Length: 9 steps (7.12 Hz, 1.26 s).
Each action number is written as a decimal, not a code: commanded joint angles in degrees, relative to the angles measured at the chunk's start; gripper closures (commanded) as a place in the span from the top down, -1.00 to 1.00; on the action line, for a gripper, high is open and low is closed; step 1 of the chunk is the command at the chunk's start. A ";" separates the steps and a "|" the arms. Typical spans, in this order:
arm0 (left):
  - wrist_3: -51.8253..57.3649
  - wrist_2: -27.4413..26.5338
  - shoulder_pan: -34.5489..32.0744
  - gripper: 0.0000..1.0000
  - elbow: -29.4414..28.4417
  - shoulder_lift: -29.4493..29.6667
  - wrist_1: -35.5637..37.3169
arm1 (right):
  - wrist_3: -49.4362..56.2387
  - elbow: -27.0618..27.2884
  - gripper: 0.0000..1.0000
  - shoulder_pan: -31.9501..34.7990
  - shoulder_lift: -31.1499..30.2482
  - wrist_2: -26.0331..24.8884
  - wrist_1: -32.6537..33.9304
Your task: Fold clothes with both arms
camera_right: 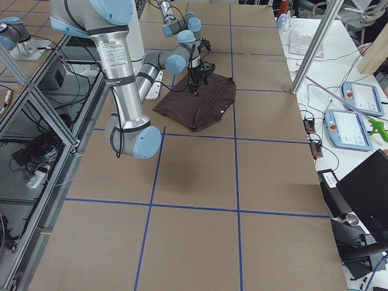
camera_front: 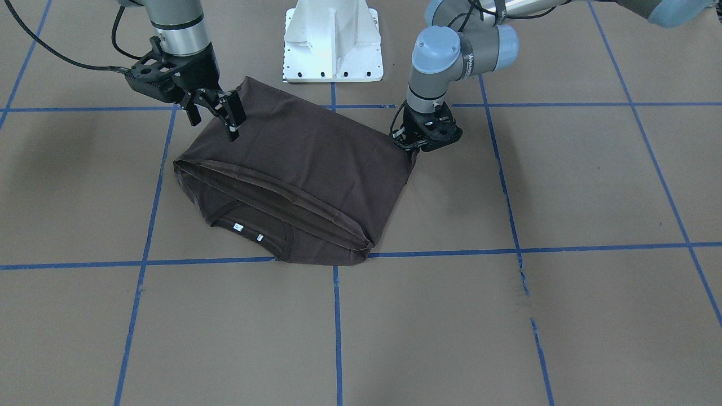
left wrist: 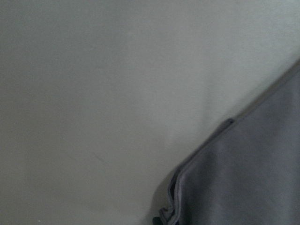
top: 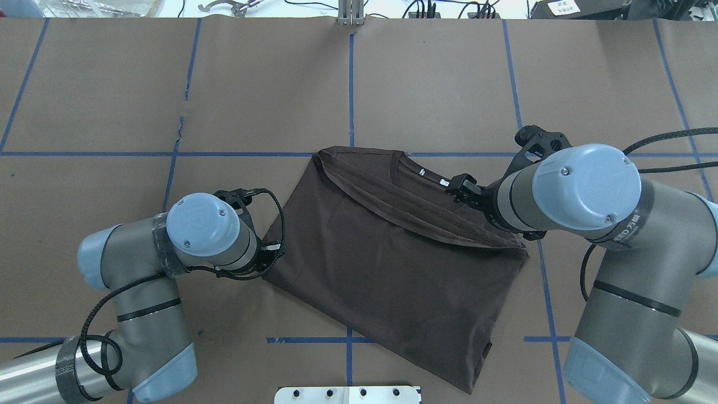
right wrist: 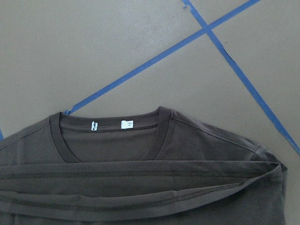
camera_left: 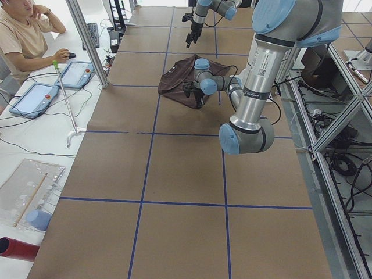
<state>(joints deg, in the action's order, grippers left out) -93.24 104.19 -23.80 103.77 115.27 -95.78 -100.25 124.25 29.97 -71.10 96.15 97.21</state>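
Grasp shirt (camera_front: 304,169) with right end effector (camera_front: 214,127), spread empty well above it, and left end effector (camera_front: 426,136), low at its corner, grip unclear.

Left arm (top: 143,292), right arm (top: 628,297): silver-grey round tube links; light blue domed joint caps (top: 205,219), small screws set in the faces; thin black rings round the joint housings; white lettering (top: 627,225) on a dark band below the right arm's wrist cap; black braided cables (top: 92,320) run along the links; left end effector (camera_front: 427,135) and right end effector (camera_front: 214,124) black, two-fingered, with perforated black brackets; pedestal (camera_front: 333,48) white, boxy, a row of dark bolts along its foot.
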 commanded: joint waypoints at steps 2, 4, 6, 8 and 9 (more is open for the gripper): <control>9.42 -0.13 -6.13 -1.00 0.39 0.40 -0.37 | 0.06 -1.11 1.00 -0.17 0.09 -0.78 0.00; 14.13 -0.04 -14.31 -1.00 -7.37 4.32 -5.78 | 0.06 -1.20 1.00 -0.44 0.70 -0.79 -0.26; 13.87 -0.04 -19.42 -1.00 -30.17 15.02 -23.57 | 0.67 -1.20 1.00 -0.62 1.23 -0.79 -0.44; 13.78 -0.13 -22.42 -1.00 -44.03 24.35 -30.23 | 0.06 -4.34 1.00 -0.70 1.06 -0.97 -9.61; 13.78 -0.13 -23.13 -1.00 -46.96 25.44 -33.74 | -0.03 -6.45 1.00 -0.96 1.40 -1.49 -11.67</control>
<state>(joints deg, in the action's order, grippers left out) -79.44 104.10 -45.72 62.41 137.73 -125.12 -100.05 120.35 29.21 -69.94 95.12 89.43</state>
